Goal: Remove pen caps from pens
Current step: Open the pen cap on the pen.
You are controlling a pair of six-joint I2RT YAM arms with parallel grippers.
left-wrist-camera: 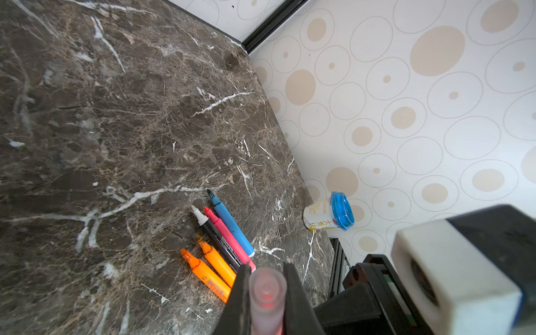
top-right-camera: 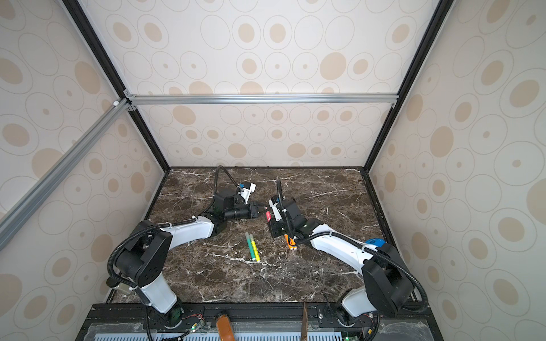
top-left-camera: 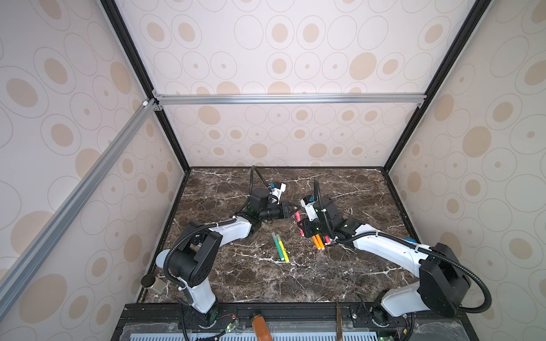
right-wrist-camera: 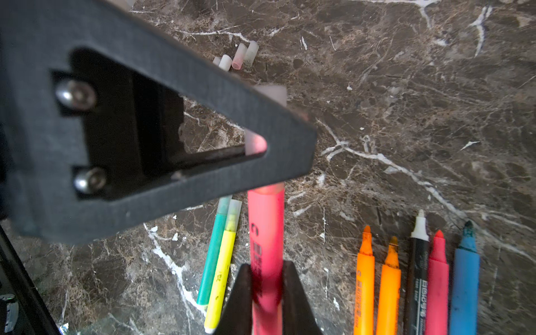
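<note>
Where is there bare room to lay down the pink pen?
Free: the front strip of marble table between the arm bases, before the green and yellow pens; also the far right corner. Crowded: the middle, where left pincer and right pincer grip the pink pen, with loose caps nearby and uncapped pens under the right arm.

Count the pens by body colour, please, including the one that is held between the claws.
Orange pens: 2
Red-pink pens: 2
Green pen: 1
Yellow pen: 1
Black pen: 1
Blue pen: 1
Total: 8
</note>
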